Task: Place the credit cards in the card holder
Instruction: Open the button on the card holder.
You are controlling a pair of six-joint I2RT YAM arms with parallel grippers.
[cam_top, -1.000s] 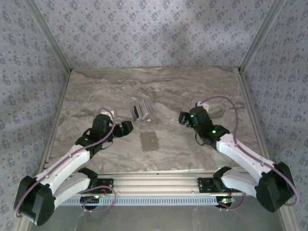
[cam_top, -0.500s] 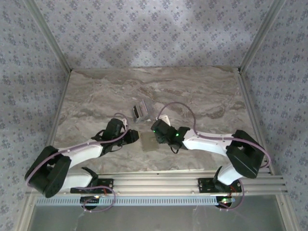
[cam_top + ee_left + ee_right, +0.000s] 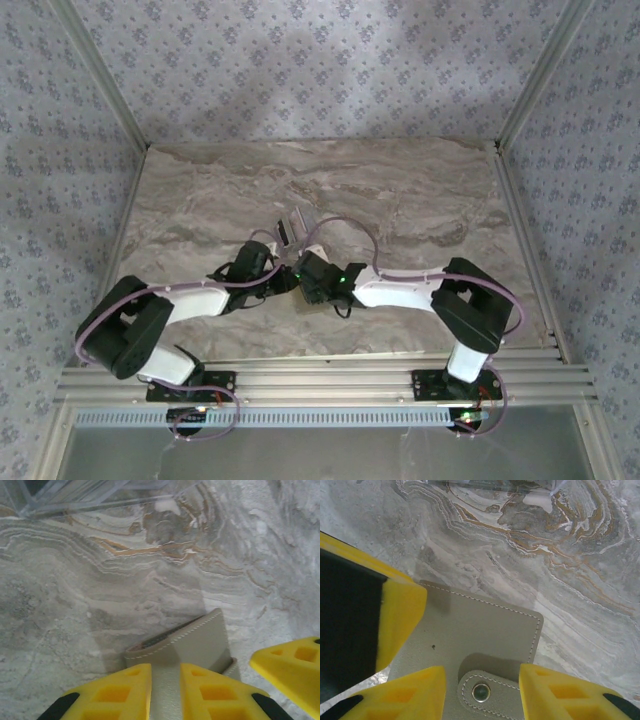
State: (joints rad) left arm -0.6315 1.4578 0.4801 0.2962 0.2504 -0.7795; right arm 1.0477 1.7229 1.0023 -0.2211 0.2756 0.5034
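Observation:
The grey-tan card holder [image 3: 200,640] lies on the marble, its stitched mouth facing away. My left gripper [image 3: 165,680] is closing on its near edge, and that edge fills the gap between the yellow fingers. In the right wrist view the card holder [image 3: 470,625] shows its snap tab [image 3: 480,692]. My right gripper [image 3: 480,672] stands open astride the tab, with a gap on its left side. Seen from above, the left gripper [image 3: 288,283] and right gripper [image 3: 303,280] meet over the holder and cover most of it. The credit cards [image 3: 290,228], one dark and the others pale, stand just beyond.
A clear stand [image 3: 90,497] holds the cards just beyond the holder. The right gripper's yellow finger [image 3: 295,665] sits close beside the left one. Bare marble table [image 3: 420,200] stretches to the back and to both sides, with aluminium rails at the edges.
Both arms have swung inward from the sides to meet at the card holder. Both sets of jaws have narrowed, and the left is still closing on the holder's edge.

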